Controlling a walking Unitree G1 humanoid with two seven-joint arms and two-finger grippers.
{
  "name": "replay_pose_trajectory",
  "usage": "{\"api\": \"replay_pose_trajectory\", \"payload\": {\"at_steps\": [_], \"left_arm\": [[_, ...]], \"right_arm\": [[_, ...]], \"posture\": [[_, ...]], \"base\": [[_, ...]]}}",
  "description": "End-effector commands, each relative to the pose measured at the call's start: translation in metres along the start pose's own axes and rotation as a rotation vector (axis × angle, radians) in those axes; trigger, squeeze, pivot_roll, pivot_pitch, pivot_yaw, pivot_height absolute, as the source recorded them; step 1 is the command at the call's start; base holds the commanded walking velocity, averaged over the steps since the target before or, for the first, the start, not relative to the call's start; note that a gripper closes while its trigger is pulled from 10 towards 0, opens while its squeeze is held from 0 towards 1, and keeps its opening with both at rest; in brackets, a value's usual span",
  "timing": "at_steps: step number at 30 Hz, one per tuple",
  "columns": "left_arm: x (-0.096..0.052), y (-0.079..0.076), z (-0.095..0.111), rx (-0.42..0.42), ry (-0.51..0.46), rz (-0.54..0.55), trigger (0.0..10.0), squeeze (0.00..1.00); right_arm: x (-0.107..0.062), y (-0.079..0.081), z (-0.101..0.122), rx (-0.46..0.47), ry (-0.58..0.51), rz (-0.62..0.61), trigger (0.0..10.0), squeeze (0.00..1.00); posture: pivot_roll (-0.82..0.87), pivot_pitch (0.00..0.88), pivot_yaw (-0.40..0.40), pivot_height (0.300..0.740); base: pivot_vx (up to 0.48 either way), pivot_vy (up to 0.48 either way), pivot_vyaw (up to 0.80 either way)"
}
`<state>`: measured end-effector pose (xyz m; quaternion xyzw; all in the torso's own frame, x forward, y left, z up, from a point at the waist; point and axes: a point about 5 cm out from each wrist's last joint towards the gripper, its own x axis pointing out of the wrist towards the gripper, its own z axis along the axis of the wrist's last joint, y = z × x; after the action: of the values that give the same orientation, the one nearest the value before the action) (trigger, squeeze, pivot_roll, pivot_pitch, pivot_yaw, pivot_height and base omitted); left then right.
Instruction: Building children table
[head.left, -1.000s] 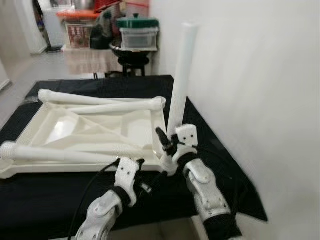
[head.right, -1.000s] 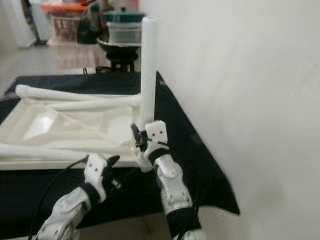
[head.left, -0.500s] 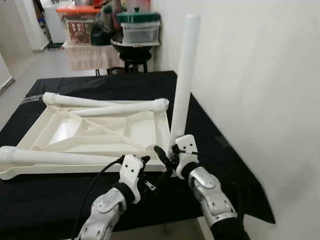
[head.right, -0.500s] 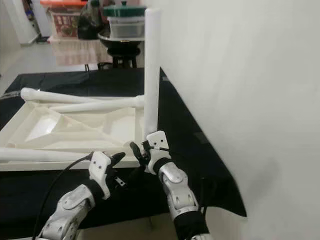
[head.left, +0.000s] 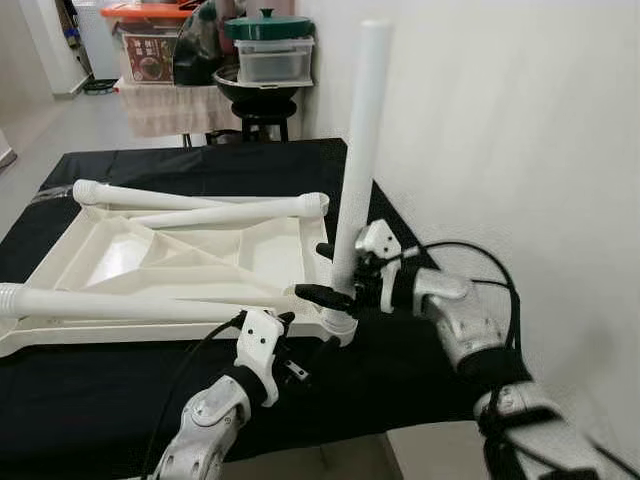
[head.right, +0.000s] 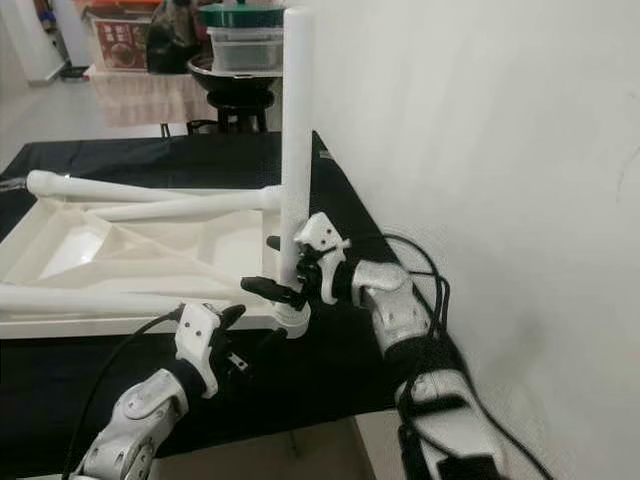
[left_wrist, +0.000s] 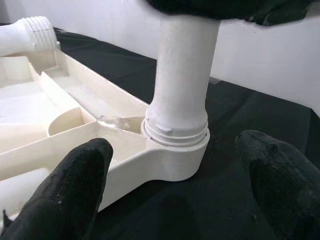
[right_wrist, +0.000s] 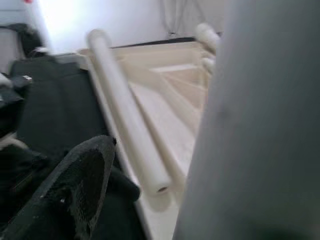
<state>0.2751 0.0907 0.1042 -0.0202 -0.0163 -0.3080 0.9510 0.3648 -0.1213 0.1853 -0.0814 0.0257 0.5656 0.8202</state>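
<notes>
A cream table top (head.left: 62, 252) lies upside down on a black cloth. A white leg (head.left: 358, 140) stands upright in its near right corner socket (left_wrist: 175, 150). My right gripper (head.left: 326, 272) reaches in from the right and straddles the leg low down, one finger (head.left: 322, 294) in front and one behind. The right wrist view shows a gap between the front finger (right_wrist: 75, 190) and the leg (right_wrist: 260, 125), so this gripper is open. My left gripper (head.left: 300, 345) is open just before the socket, its fingertips (left_wrist: 65, 190) either side of it and touching nothing.
Three more white legs lie on the table top: one along the near edge (head.left: 130, 305) and two at the far edge (head.left: 230, 212). The white wall (head.left: 520, 150) stands close on the right. A stool with a pot and boxes (head.left: 265, 60) is behind the table.
My right arm has swung out to the right; its gripper now meets the leg from the side instead of from below. The left gripper has hardly moved.
</notes>
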Motion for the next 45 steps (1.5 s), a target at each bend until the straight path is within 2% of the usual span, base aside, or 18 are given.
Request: {"api": "replay_pose_trajectory", "payload": {"at_steps": [1, 2, 3, 16, 18, 21, 23, 24, 25, 26, 28, 30, 32, 40, 41, 42, 43, 45], "left_arm": [[0.001, -0.002, -0.002, -0.004, 0.003, -0.001, 10.0, 0.0], [0.001, -0.002, -0.002, -0.004, 0.003, -0.001, 10.0, 0.0], [0.001, -0.002, -0.002, -0.005, 0.003, -0.002, 10.0, 0.0], [0.001, -0.003, -0.002, -0.01, 0.002, -0.003, 10.0, 0.0], [0.0, -0.003, -0.002, -0.011, 0.001, -0.003, 10.0, 0.0], [0.0, -0.003, -0.002, -0.011, 0.001, -0.002, 10.0, 0.0], [-0.002, -0.001, -0.001, -0.01, -0.001, -0.001, 10.0, 0.0], [-0.002, -0.001, -0.001, -0.01, -0.001, -0.001, 10.0, 0.0], [-0.003, 0.0, 0.0, -0.009, -0.002, 0.001, 10.0, 0.0], [-0.003, 0.0, 0.0, -0.009, -0.002, 0.001, 10.0, 0.0], [-0.004, 0.005, 0.002, -0.011, -0.002, 0.003, 10.0, 0.0], [-0.003, 0.004, 0.002, -0.013, -0.003, -0.002, 10.0, 0.0], [-0.004, 0.006, 0.002, -0.017, 0.001, 0.006, 10.0, 0.0], [-0.004, 0.006, 0.0, -0.008, 0.006, 0.013, 10.0, 0.0], [-0.004, 0.006, 0.0, -0.008, 0.008, 0.012, 10.0, 0.0], [-0.004, 0.006, 0.0, -0.007, 0.008, 0.011, 10.0, 0.0], [-0.004, 0.005, 0.0, -0.006, 0.009, 0.01, 10.0, 0.0], [-0.003, 0.005, 0.0, -0.005, 0.01, 0.01, 10.0, 0.0]], "right_arm": [[0.003, 0.001, -0.002, 0.03, 0.011, 0.049, 10.0, 0.0], [0.003, 0.001, -0.002, 0.03, 0.011, 0.049, 10.0, 0.0], [0.003, -0.002, 0.0, 0.053, -0.001, 0.06, 0.0, 0.0], [0.002, -0.005, 0.001, 0.049, -0.016, 0.101, 0.0, 0.0], [0.0, -0.006, -0.002, 0.03, -0.046, 0.007, 0.0, 0.0], [-0.001, -0.007, -0.002, 0.028, -0.062, -0.04, 0.0, 0.0], [0.008, -0.002, -0.017, 0.106, -0.151, -0.401, 0.0, 0.0], [0.008, -0.002, -0.017, 0.106, -0.151, -0.401, 0.0, 0.0], [0.019, 0.033, -0.059, 0.238, -0.098, -0.618, 0.0, 0.0], [0.019, 0.033, -0.059, 0.238, -0.098, -0.618, 0.0, 0.0], [0.046, 0.09, -0.05, -0.021, -0.109, -0.544, 0.0, 0.0], [0.043, 0.076, -0.063, 0.051, -0.049, -0.607, 0.0, 0.0], [0.041, 0.066, -0.064, 0.093, -0.049, -0.658, 0.0, 0.0], [0.039, 0.077, -0.058, 0.076, -0.025, -0.73, 0.0, 0.0], [0.039, 0.077, -0.057, 0.082, -0.026, -0.735, 4.3, 0.0], [0.039, 0.077, -0.056, 0.106, -0.044, -0.715, 10.0, 0.0], [0.041, 0.079, -0.053, 0.139, -0.072, -0.669, 10.0, 1.0], [0.042, 0.081, -0.051, 0.161, -0.092, -0.634, 10.0, 1.0]], "posture": [[0.01, 0.0, -0.086, 0.74], [0.01, 0.0, -0.086, 0.74], [0.01, 0.0, -0.088, 0.74], [0.01, 0.0, -0.086, 0.74], [0.01, 0.0, -0.084, 0.74], [0.01, 0.0, -0.084, 0.74], [-0.01, 0.0, -0.074, 0.74], [-0.01, 0.0, -0.074, 0.74], [-0.04, 0.0, -0.06, 0.74], [-0.04, 0.0, -0.06, 0.74], [-0.06, 0.0, -0.031, 0.74], [-0.02, 0.0, -0.065, 0.74], [-0.04, 0.0, -0.047, 0.74], [-0.03, 0.0, -0.055, 0.74], [-0.03, 0.0, -0.055, 0.74], [-0.03, 0.0, -0.055, 0.74], [-0.02, 0.0, -0.055, 0.74], [-0.02, 0.0, -0.055, 0.74]], "base": [[0.0, 0.0, 0.0], [0.0, 0.0, 0.0], [0.0, 0.0, 0.0], [0.0, 0.0, 0.0], [0.0, 0.0, 0.0], [0.0, 0.0, 0.0], [0.0, 0.0, 0.0], [0.0, 0.0, 0.0], [0.0, 0.0, 0.0], [0.0, 0.0, 0.0], [0.0, 0.0, 0.0], [0.0, 0.0, 0.0], [0.0, 0.0, 0.0], [0.0, 0.0, 0.0], [0.0, 0.0, 0.0], [0.0, 0.0, 0.0], [0.0, 0.0, 0.0], [0.0, 0.0, 0.0]]}}
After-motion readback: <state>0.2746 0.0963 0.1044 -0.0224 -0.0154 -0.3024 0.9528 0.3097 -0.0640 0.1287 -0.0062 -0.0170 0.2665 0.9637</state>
